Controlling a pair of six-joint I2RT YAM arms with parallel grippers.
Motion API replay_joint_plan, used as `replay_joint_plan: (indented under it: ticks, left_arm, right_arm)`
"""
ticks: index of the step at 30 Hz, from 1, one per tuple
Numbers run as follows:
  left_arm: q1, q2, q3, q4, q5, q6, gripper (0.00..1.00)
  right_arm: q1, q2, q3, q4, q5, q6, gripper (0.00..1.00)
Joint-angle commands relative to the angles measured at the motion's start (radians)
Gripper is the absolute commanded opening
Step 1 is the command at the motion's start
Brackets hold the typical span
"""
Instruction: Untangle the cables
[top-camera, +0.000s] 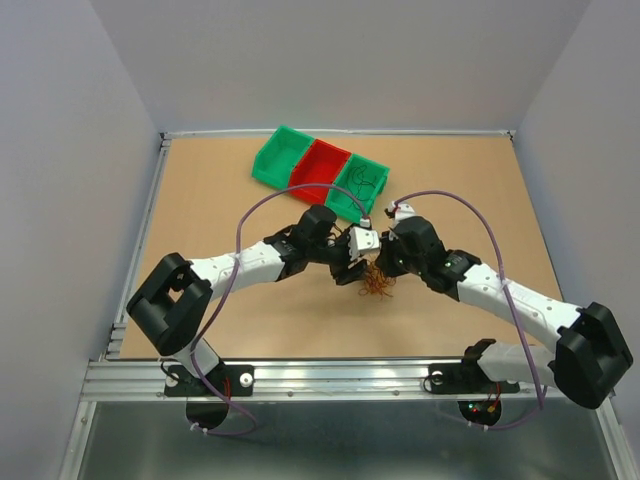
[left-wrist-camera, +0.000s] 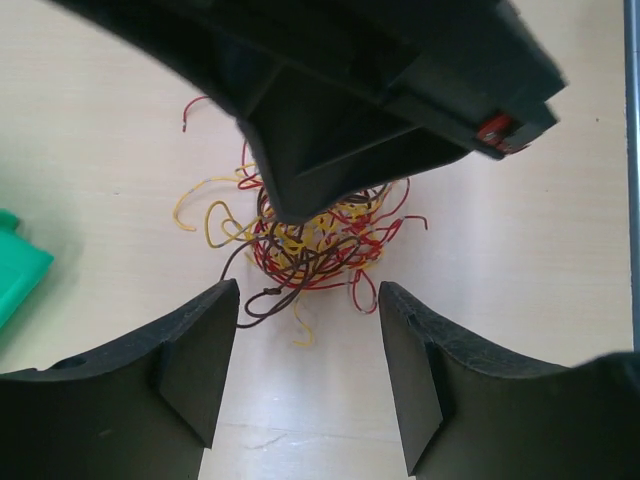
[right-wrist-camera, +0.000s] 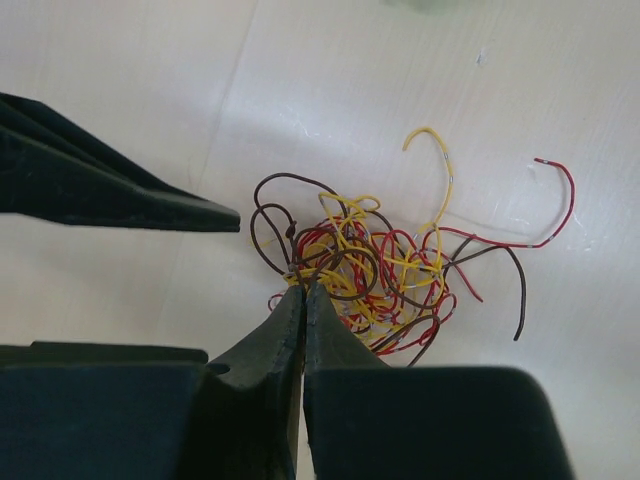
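Observation:
The cables (top-camera: 378, 285) are a small tangled clump of thin red, yellow and dark brown curly strands on the wooden table, between the two grippers. My left gripper (top-camera: 351, 264) is open and empty; in the left wrist view its jaws (left-wrist-camera: 305, 300) stand wide apart just short of the clump (left-wrist-camera: 315, 240). My right gripper (top-camera: 374, 262) is shut, and in the right wrist view its tips (right-wrist-camera: 303, 287) pinch strands at the near left edge of the clump (right-wrist-camera: 385, 270). The right gripper's body (left-wrist-camera: 380, 100) hides the top of the clump in the left wrist view.
Three bins stand in a row at the back of the table: green (top-camera: 281, 157), red (top-camera: 320, 170) and green (top-camera: 360, 185) with a dark strand inside. A green bin corner (left-wrist-camera: 15, 265) shows at the left wrist view's left edge. A left finger (right-wrist-camera: 120, 195) lies close beside the right tips.

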Motion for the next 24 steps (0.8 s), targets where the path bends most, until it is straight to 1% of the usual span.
replay_joint_plan:
  ticks: [1, 4, 5, 6, 8, 9, 12, 13, 17, 18, 19, 21, 24]
  left_arm:
    - [-0.004, -0.003, -0.008, 0.114, -0.019, -0.015, 0.69]
    - [-0.006, 0.015, -0.003, 0.134, -0.045, -0.023, 0.68]
    - [-0.006, 0.023, -0.003, 0.140, -0.048, -0.024, 0.68]
    - [-0.006, 0.031, -0.001, 0.146, -0.048, -0.023, 0.68]
    - [-0.006, 0.043, 0.008, 0.146, -0.043, -0.021, 0.67]
    - [-0.006, 0.055, 0.012, 0.142, -0.045, -0.014, 0.66]
    - [-0.006, 0.074, 0.017, 0.139, -0.047, -0.004, 0.65]
    - [-0.006, 0.074, 0.019, 0.137, -0.047, -0.004, 0.65]
    - [-0.006, 0.087, 0.026, 0.136, -0.048, -0.001, 0.65]
    - [-0.006, 0.094, 0.026, 0.134, -0.059, 0.002, 0.65]
    - [-0.006, 0.095, 0.026, 0.133, -0.065, 0.006, 0.65]
    - [-0.006, 0.101, 0.023, 0.134, -0.086, 0.011, 0.65]
    - [-0.006, 0.121, 0.026, 0.131, -0.112, 0.011, 0.64]
  right_arm:
    - [0.009, -0.064, -0.023, 0.027, 0.000, -0.013, 0.00]
    - [0.009, -0.098, -0.036, 0.027, -0.004, -0.016, 0.01]
    - [0.009, -0.107, -0.040, 0.025, -0.005, -0.016, 0.05]
    - [0.009, -0.113, -0.043, 0.025, -0.005, -0.019, 0.18]
    - [0.009, -0.127, -0.048, 0.025, -0.005, -0.027, 0.21]
    - [0.011, -0.131, -0.053, 0.027, -0.001, -0.032, 0.20]
    - [0.009, -0.130, -0.057, 0.025, -0.011, -0.042, 0.04]
    - [0.011, -0.128, -0.056, 0.023, -0.011, -0.042, 0.01]
    - [0.009, -0.136, -0.056, 0.023, -0.011, -0.045, 0.00]
    - [0.009, -0.142, -0.057, 0.022, -0.008, -0.044, 0.13]
    - [0.009, -0.145, -0.059, 0.023, -0.008, -0.044, 0.20]
    - [0.009, -0.147, -0.066, 0.023, -0.020, -0.045, 0.27]
    - [0.009, -0.124, -0.063, 0.023, -0.037, -0.050, 0.27]
